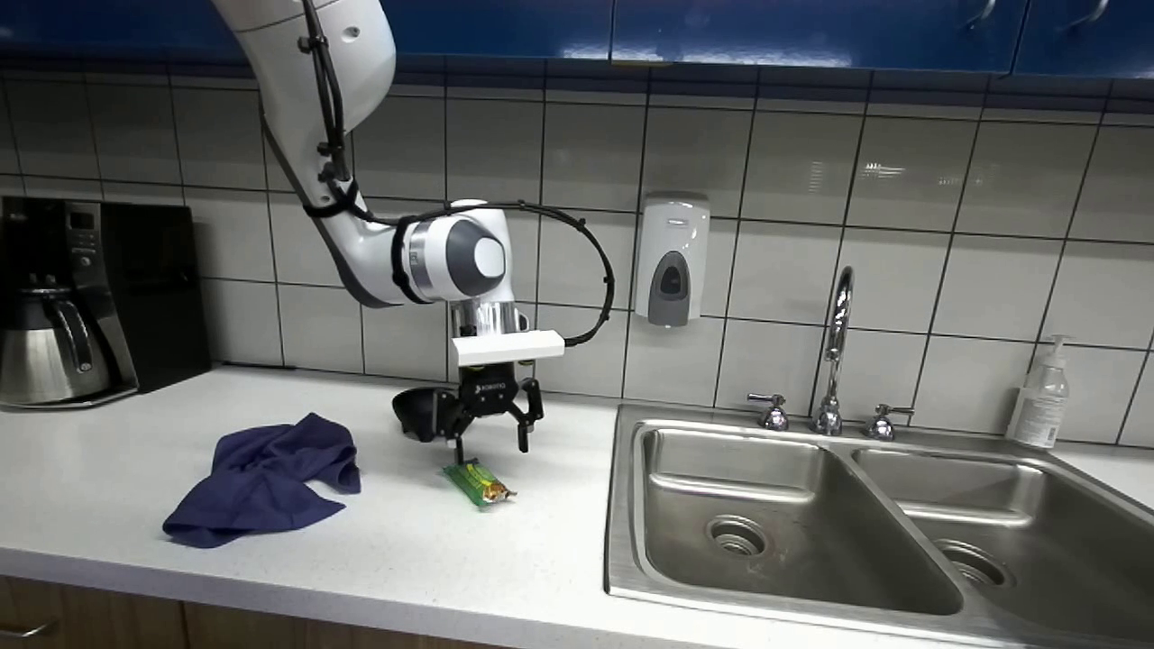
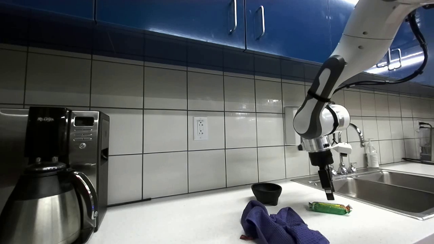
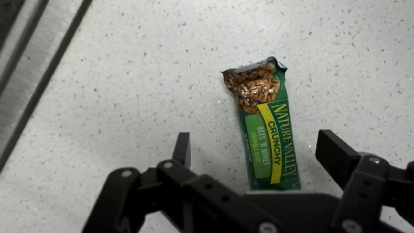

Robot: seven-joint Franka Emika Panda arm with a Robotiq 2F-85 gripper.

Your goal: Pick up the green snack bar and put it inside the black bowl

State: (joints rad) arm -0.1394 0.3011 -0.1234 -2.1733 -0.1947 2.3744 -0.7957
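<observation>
The green snack bar (image 1: 476, 483) lies flat on the white counter, below the gripper; it also shows in an exterior view (image 2: 329, 208). In the wrist view the bar (image 3: 266, 139) lies lengthwise between the fingers, touching neither, with its lower end hidden behind the gripper body. My gripper (image 1: 491, 448) is open and empty, pointing down a little above the bar; its fingers also show in an exterior view (image 2: 329, 196) and in the wrist view (image 3: 254, 144). The black bowl (image 2: 267, 194) stands near the back wall; in an exterior view the gripper partly covers the bowl (image 1: 416, 415).
A crumpled blue towel (image 1: 270, 482) lies on the counter, in front of the bowl in an exterior view (image 2: 278, 223). A steel double sink (image 1: 624, 505) is beside the bar. A coffee maker (image 1: 153, 288) stands at the far end. A soap dispenser (image 1: 673, 257) hangs on the wall.
</observation>
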